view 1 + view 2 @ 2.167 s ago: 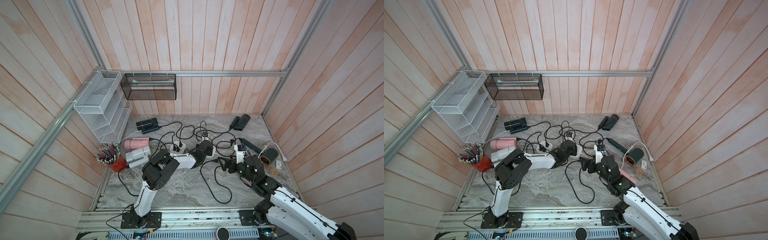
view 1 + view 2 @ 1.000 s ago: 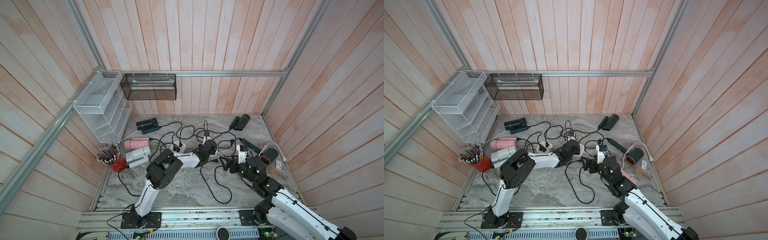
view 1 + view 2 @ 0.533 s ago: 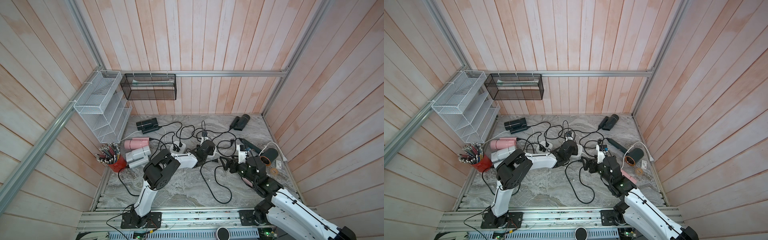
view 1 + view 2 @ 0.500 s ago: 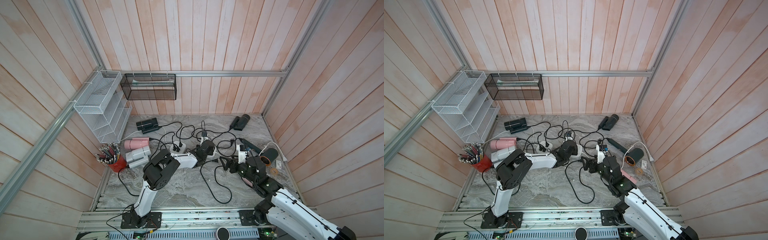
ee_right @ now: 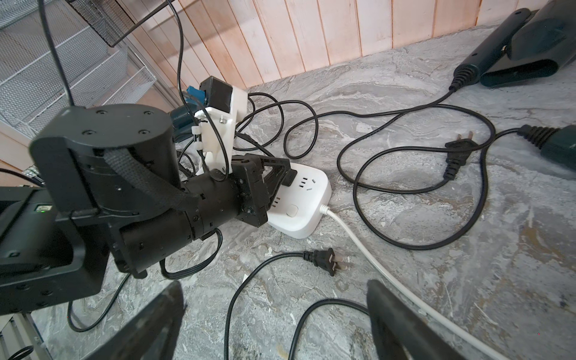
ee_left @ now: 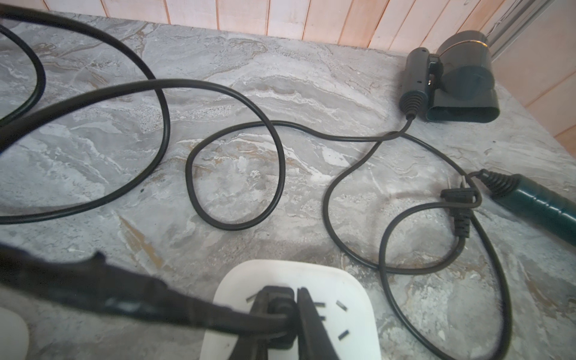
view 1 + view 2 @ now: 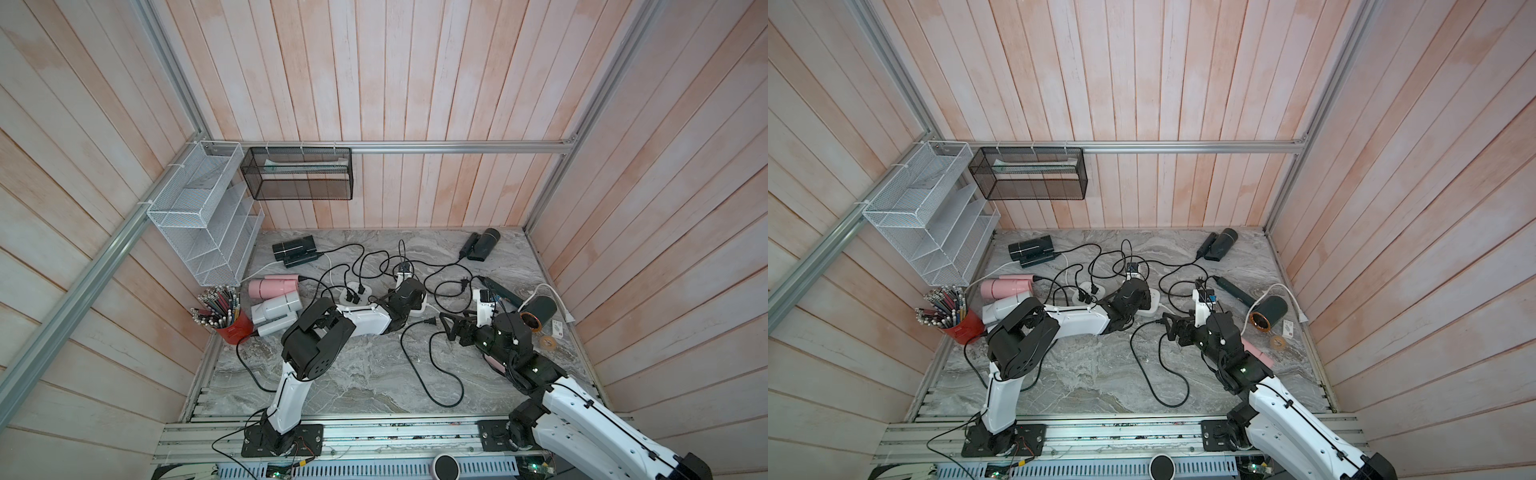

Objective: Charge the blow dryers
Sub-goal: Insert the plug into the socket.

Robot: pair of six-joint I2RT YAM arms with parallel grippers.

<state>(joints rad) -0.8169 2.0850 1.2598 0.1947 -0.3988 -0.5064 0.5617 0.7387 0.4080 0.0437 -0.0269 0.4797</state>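
1. Compared with a second ago, the left gripper is staying on the strip. Its fingers are still pinching a black plug on the strip's face.
2. The right gripper is keeping its place near the strip, with its fingers spread wide and holding nothing.
3. A loose plug is lying on the tabletop between the strip and the right fingers.
4. The black dryer, pink dryer and grey dryer are lying on the strip's left-arm side.
5. The far dryer and copper-ringed dryer are lying on the strip's right-arm side, and a second pink dryer is lying under the right arm.
6. Tangled cords are crossing the tabletop beyond the strip.
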